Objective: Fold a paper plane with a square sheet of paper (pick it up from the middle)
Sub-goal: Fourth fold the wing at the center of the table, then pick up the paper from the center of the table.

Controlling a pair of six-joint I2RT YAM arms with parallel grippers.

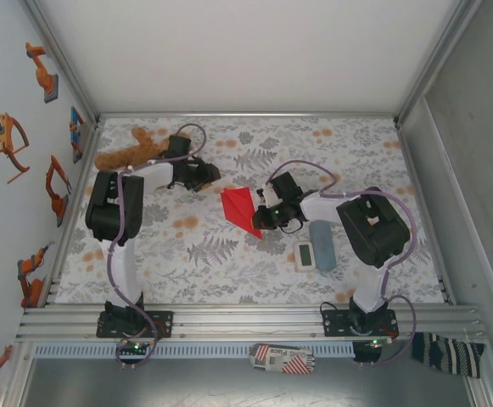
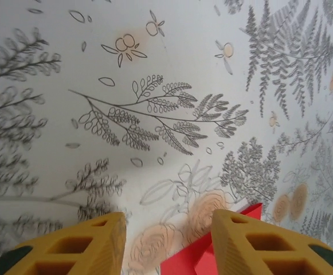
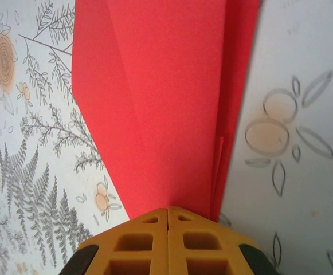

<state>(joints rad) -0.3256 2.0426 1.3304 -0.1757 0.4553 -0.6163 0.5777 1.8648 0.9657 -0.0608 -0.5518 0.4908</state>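
You'll find the paper plane [image 1: 240,209] near the middle of the table [image 1: 229,271]. It is bright red paper folded into a narrow pointed kite, its tip aimed near-right and its wider end far-left. In your right wrist view, its layered flaps and a long crease fan away from the right gripper [image 3: 167,216], whose fingers are pressed together on the paper, seemingly at the narrow end. One red corner shows low in your left wrist view, lying on the patterned surface.

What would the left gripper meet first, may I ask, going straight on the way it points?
Probably the leaf-printed table cover: the open left gripper points at bare cloth, with the folded bright red paper off to one side.
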